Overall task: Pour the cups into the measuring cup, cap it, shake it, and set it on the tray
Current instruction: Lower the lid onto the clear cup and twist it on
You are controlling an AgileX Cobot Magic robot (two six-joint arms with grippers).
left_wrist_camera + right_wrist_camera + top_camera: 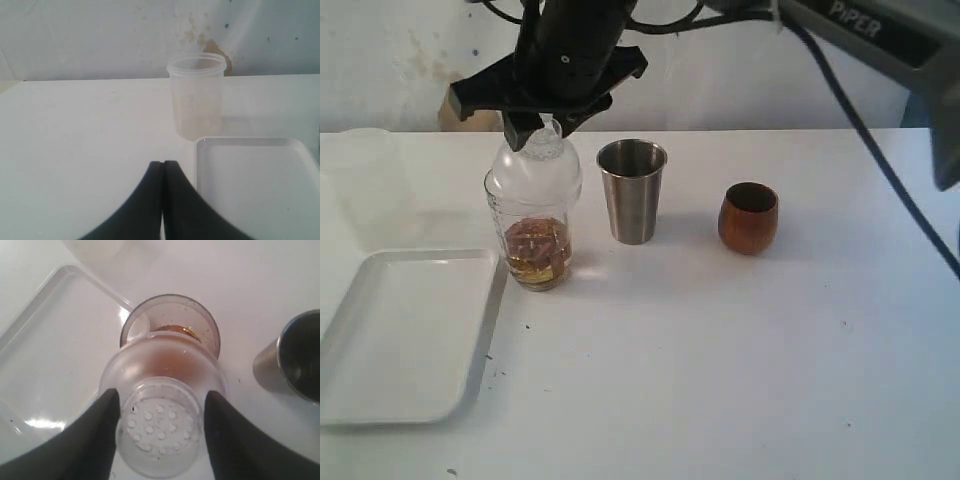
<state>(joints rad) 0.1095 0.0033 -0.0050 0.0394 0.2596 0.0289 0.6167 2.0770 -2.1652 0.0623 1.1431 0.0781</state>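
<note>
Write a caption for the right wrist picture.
Right gripper holds a clear lid over the measuring cup, beside the tray.

I read: tray (400,340) white; steel tumbler (632,195) grey; wooden cup (748,222) reddish-brown; cap (160,430) clear, dot-perforated; measuring cup (535,225) contents apparently amber.

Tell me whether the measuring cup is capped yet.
Not fully. The right claw holds the domed lid over the measuring cup, but the right wrist view shows it offset, with part of the cup's mouth uncovered.
</note>
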